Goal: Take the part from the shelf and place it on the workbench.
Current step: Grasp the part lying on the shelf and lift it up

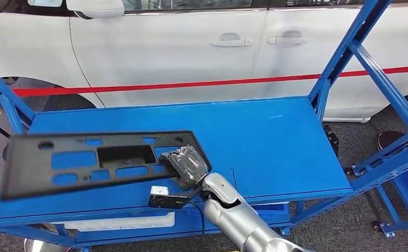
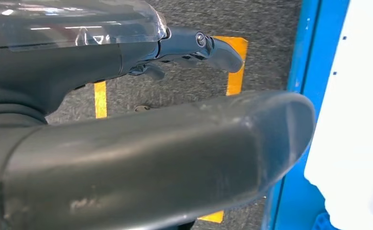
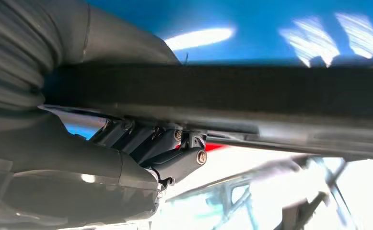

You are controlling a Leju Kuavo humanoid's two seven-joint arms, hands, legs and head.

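Observation:
A long flat black plastic part [image 1: 86,160] with several cut-outs hangs tilted just above the left half of the blue workbench top [image 1: 275,136]. My right hand [image 1: 187,164] grips the part's right end, fingers over its top face. In the right wrist view the part's dark edge [image 3: 251,91] runs across the picture, clamped between the thumb and the dark fingers [image 3: 175,153]. My left hand [image 2: 141,143] hangs beside a blue frame, thumb and fingers apart, holding nothing.
A white car [image 1: 191,47] with a red stripe stands right behind the bench. Blue shelf uprights [image 1: 349,58] rise at the right and left ends. A small black-and-white box [image 1: 165,197] sits at my right wrist. Yellow floor marks [image 2: 235,62] lie below my left hand.

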